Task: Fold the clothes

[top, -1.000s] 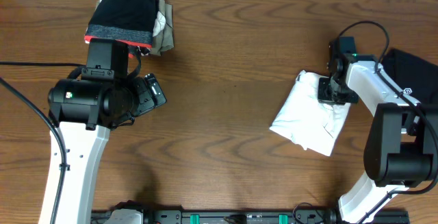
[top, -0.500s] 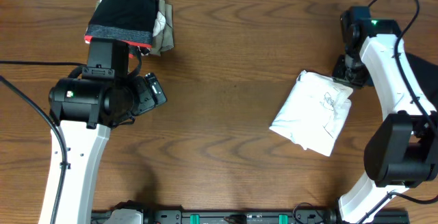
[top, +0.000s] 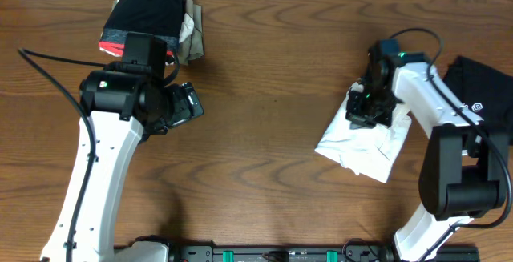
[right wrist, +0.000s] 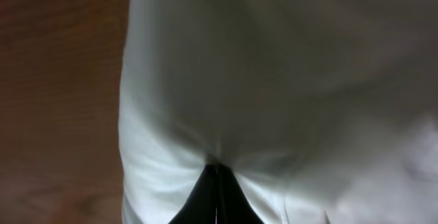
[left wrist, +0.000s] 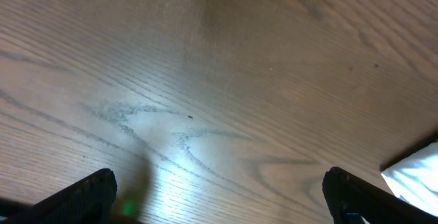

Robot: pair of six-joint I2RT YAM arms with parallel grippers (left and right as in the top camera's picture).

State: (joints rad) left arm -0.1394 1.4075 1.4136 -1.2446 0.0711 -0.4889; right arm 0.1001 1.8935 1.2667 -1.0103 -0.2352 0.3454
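Note:
The white shirt (top: 362, 140) lies folded into a compact bundle on the right of the table. My right gripper (top: 365, 108) is down on its upper left part. In the right wrist view its fingers (right wrist: 217, 191) are shut together, with the white cloth (right wrist: 274, 80) puckered at their tips. A black garment with a white logo (top: 483, 100) lies at the right edge, apart from the shirt. My left gripper (top: 187, 106) hovers open and empty over bare wood on the left; its fingers (left wrist: 219, 198) are wide apart. A corner of the white shirt (left wrist: 419, 176) shows far off.
A pile of dark and grey folded clothes (top: 151, 15) sits at the back left, just behind the left arm. The wooden table (top: 264, 158) spreads between the two arms. A black rail (top: 272, 254) runs along the front edge.
My right gripper has swung from behind the shirt's far right corner back onto its upper left part. The left arm has shifted a little right and back.

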